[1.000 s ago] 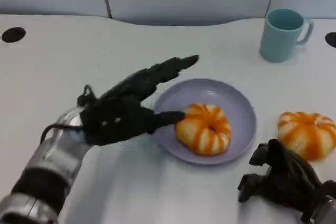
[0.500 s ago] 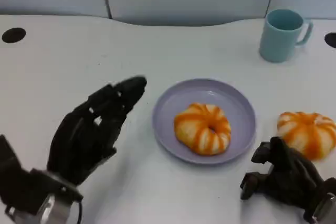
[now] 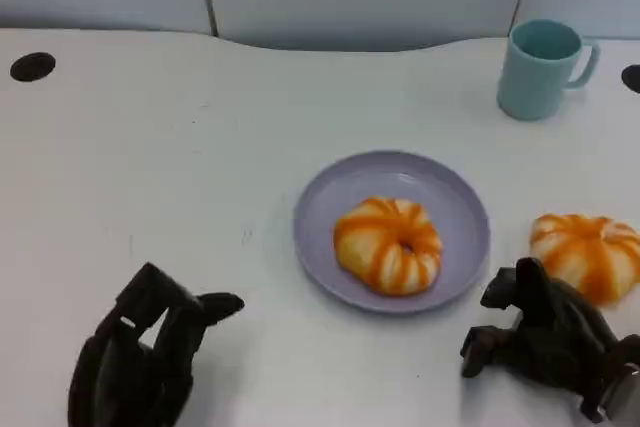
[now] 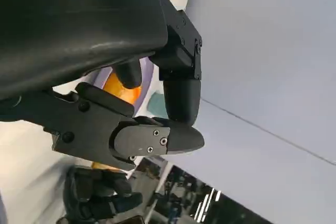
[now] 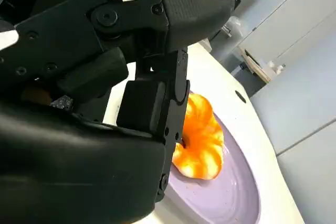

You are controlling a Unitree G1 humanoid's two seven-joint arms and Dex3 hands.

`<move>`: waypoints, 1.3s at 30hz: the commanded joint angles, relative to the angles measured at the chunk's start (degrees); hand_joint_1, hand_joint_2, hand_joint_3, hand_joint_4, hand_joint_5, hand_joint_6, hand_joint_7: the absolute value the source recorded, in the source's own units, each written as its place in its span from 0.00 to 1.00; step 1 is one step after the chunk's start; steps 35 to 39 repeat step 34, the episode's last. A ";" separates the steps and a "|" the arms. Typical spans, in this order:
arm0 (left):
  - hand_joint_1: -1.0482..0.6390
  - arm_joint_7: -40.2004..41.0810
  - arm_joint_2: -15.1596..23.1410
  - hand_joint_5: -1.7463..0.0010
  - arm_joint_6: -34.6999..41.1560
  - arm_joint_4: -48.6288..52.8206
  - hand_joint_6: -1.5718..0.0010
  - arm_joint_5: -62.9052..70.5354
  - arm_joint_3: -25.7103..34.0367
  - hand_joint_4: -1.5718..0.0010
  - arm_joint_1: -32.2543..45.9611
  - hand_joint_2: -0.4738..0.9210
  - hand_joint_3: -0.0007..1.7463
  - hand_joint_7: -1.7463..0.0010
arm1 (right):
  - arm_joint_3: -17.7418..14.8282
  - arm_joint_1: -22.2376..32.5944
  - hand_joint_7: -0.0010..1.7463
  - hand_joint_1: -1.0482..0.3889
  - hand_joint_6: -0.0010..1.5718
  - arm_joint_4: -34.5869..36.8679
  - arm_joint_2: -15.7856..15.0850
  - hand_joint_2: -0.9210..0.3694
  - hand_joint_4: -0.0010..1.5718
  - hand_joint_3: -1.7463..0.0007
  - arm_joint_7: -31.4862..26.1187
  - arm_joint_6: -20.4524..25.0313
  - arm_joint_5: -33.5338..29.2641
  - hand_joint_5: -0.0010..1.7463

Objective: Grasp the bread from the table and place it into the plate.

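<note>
An orange-striped bread (image 3: 387, 244) lies in the lilac plate (image 3: 455, 202) at the table's middle; the right wrist view shows this bread (image 5: 202, 142) on the plate (image 5: 236, 195) just past my right hand (image 5: 131, 77). A second striped bread (image 3: 588, 255) sits on the table right of the plate. My left hand (image 3: 150, 357) is at the lower left, well clear of the plate, fingers curled in and holding nothing. My right hand (image 3: 545, 342) rests curled at the lower right, just in front of the second bread, with nothing in it.
A teal cup (image 3: 540, 67) stands at the back right. Black holes (image 3: 32, 66) mark the tabletop near the far left and far right edges. A grey wall runs behind the table. Bare white tabletop lies left of the plate.
My left hand has drawn back from the plate's left rim toward the lower left and curled its fingers in. The bread stays in the plate. The right hand has not moved.
</note>
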 commanded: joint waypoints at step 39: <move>0.34 -0.29 -0.41 0.00 3.96 3.80 0.71 0.35 4.83 0.53 -2.22 1.00 0.20 0.00 | -2.83 -1.94 0.23 0.35 1.00 8.77 -1.79 0.00 1.00 0.77 2.40 -7.95 -1.13 0.36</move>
